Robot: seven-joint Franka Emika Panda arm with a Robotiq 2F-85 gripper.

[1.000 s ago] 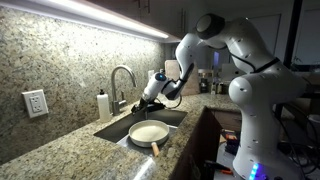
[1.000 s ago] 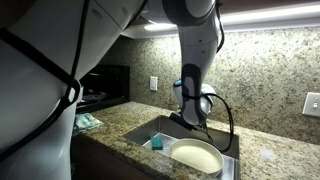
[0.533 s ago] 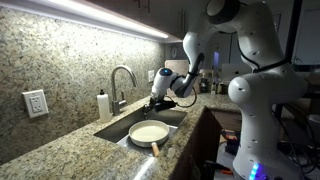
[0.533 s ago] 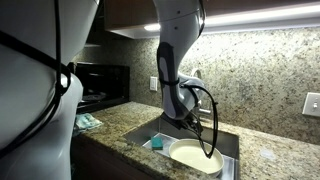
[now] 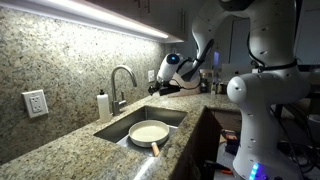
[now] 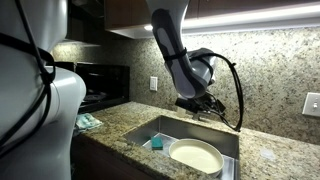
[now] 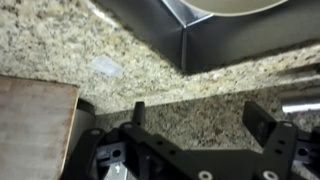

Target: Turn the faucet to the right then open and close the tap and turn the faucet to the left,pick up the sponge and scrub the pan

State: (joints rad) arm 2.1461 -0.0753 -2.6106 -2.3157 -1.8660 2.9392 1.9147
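Observation:
The faucet (image 5: pixel 122 85) arches over the back of the sink (image 5: pixel 170 117), left of my gripper (image 5: pixel 161 88). The cream pan (image 5: pixel 149 132) lies in the sink with its tan handle (image 5: pixel 154 148) pointing to the front. A small teal sponge (image 6: pixel 155 143) rests in the sink beside the pan (image 6: pixel 195 156). My gripper (image 6: pixel 200 103) hangs above the sink's far end, well clear of pan and sponge. In the wrist view the gripper (image 7: pixel 200 115) is open over speckled granite, with nothing between its fingers (image 7: pixel 262 120), and the pan's rim (image 7: pixel 230 6) shows at the top.
A white soap bottle (image 5: pixel 103 105) stands left of the faucet. Wall outlets (image 5: pixel 35 102) (image 6: pixel 313 102) sit on the granite backsplash. A teal cloth (image 6: pixel 88 121) lies on the counter near a dark appliance (image 6: pixel 100 85). A brown wooden surface (image 7: pixel 35 120) borders the counter.
My gripper has risen and swung away from the faucet, from low over the sink to higher above its far end. It has stayed open throughout.

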